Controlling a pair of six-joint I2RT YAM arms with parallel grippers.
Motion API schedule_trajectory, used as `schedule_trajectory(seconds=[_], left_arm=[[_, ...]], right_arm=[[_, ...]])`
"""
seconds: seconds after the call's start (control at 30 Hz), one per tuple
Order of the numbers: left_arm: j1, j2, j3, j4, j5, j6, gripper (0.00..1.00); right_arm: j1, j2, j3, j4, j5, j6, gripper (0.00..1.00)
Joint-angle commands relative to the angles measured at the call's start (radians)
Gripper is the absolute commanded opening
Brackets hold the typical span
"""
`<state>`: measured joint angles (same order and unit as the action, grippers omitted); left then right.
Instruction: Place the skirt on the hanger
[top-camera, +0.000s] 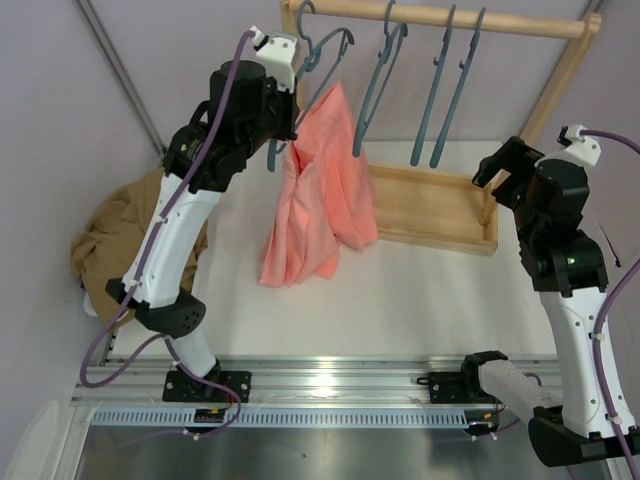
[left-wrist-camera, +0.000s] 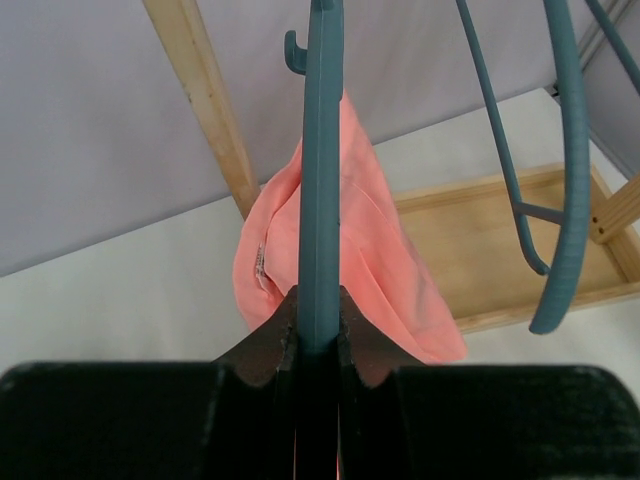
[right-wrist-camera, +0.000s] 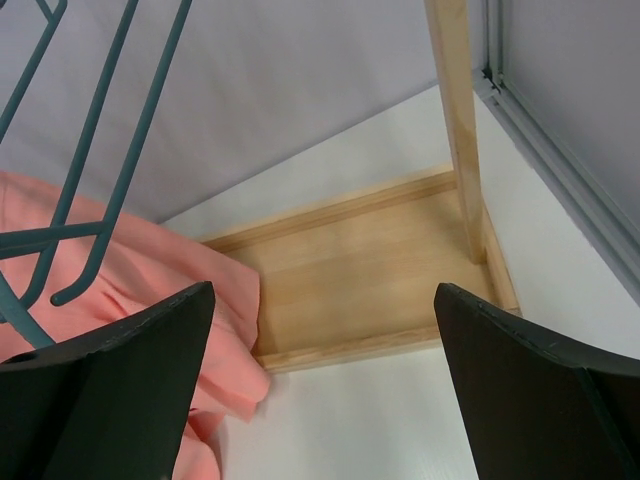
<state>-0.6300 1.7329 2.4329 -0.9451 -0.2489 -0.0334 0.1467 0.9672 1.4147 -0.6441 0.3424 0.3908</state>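
The salmon-pink skirt (top-camera: 320, 195) is draped over a teal hanger (top-camera: 330, 64) at the left end of the wooden rack, its lower folds hanging down to the white table. My left gripper (top-camera: 292, 128) is raised beside it. In the left wrist view, that left gripper (left-wrist-camera: 318, 300) is shut on the hanger's thin teal bar (left-wrist-camera: 320, 180), with the skirt (left-wrist-camera: 400, 280) just behind it. My right gripper (top-camera: 490, 168) hovers open by the rack's right side. In the right wrist view, this right gripper (right-wrist-camera: 318, 310) holds nothing, and the skirt (right-wrist-camera: 150, 275) lies at its left.
The wooden rack has a top rail (top-camera: 450, 18), a base tray (top-camera: 430, 205) and a right post (right-wrist-camera: 455, 120). Three more teal hangers (top-camera: 440, 90) hang from the rail. A tan-brown garment (top-camera: 115, 245) lies at the table's left edge.
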Motion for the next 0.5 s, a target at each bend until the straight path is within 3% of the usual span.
schedule_trajectory(seconds=[0.0,0.27,0.47], left_arm=[[-0.004,0.014,0.078,0.219,-0.047,0.033,0.01],[-0.004,0.082,0.083,0.440,-0.064,0.131,0.01],[-0.002,0.143,0.107,0.509,-0.076,0.162,0.01]], right_arm=[[-0.009,-0.012,-0.025,0.060,-0.059,0.014,0.99],[-0.012,-0.025,-0.105,0.090,-0.069,0.026,0.99],[-0.018,-0.044,-0.132,0.109,-0.060,0.020,0.99]])
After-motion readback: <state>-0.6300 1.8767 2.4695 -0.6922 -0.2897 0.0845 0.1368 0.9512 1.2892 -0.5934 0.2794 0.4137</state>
